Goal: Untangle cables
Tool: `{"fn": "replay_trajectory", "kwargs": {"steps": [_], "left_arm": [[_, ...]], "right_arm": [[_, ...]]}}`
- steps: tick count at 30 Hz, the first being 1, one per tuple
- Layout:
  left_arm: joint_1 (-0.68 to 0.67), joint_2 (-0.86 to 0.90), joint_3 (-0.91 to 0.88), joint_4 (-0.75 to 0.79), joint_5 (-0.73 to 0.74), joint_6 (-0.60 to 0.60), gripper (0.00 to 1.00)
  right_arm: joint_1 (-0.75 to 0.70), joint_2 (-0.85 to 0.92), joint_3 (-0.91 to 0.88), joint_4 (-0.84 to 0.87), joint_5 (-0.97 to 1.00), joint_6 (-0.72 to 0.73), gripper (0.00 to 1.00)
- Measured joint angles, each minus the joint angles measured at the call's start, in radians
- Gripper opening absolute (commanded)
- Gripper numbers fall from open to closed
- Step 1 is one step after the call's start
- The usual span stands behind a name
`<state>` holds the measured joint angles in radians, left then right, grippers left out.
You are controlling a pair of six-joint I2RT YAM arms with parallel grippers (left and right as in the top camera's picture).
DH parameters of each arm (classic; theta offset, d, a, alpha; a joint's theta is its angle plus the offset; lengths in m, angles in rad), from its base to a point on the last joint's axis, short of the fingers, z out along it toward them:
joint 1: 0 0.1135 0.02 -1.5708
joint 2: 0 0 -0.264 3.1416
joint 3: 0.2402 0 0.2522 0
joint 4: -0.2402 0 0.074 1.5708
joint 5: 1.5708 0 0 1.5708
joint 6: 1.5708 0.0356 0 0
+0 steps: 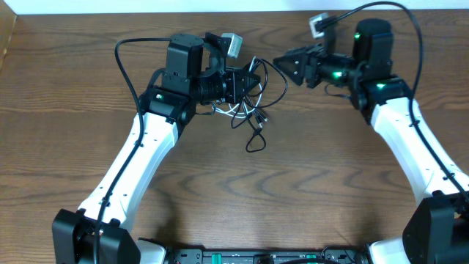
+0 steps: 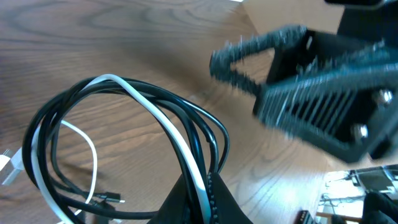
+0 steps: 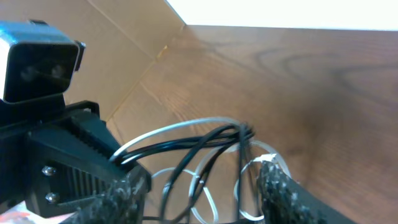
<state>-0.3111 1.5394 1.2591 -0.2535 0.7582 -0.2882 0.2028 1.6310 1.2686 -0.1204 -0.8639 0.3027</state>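
Black and white cables (image 1: 248, 110), a loose tangle at the far middle of the table (image 1: 308, 176); long axis runs from the left gripper (image 1: 250, 82) toward the near edge. Left gripper clamps the strands; right gripper (image 1: 281, 64) half open beside the loops, contact unclear

The left hand (image 2: 200, 188) pinches the cables (image 2: 160, 121) tight between its fingers (image 2: 180, 208), black and white strands looping up and away above the wooden tabletop (image 2: 124, 37), a small white plug (image 2: 9, 169) beside the loops. The right hand (image 2: 217, 62), blurred, hangs just beyond them, toward the tabletop's edge.
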Motion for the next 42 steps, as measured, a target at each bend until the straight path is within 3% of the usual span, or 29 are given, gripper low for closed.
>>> {"fn": "replay_trajectory", "kwargs": {"steps": [7, 16, 23, 26, 35, 42], "left_arm": [[0.0, 0.006, 0.0, -0.001, -0.03, -0.007, 0.07], [0.0, 0.007, 0.0, 0.002, -0.032, -0.029, 0.08], [-0.006, 0.007, 0.0, 0.003, -0.032, -0.049, 0.07], [-0.009, 0.007, 0.0, 0.002, -0.032, -0.056, 0.07], [0.013, 0.007, 0.0, -0.087, -0.192, -0.146, 0.07], [0.058, 0.007, 0.0, -0.109, -0.277, -0.187, 0.07]], "right_arm": [[0.087, 0.0, 0.002, -0.134, 0.168, 0.04, 0.45], [0.127, 0.0, 0.002, -0.123, 0.305, 0.057, 0.42], [0.17, 0.05, 0.006, -0.062, 0.351, 0.061, 0.24], [0.174, 0.106, 0.006, -0.064, 0.378, 0.066, 0.01], [0.111, 0.086, 0.006, -0.123, 0.393, 0.048, 0.01], [-0.13, -0.122, 0.008, -0.271, 0.402, 0.044, 0.01]]}}
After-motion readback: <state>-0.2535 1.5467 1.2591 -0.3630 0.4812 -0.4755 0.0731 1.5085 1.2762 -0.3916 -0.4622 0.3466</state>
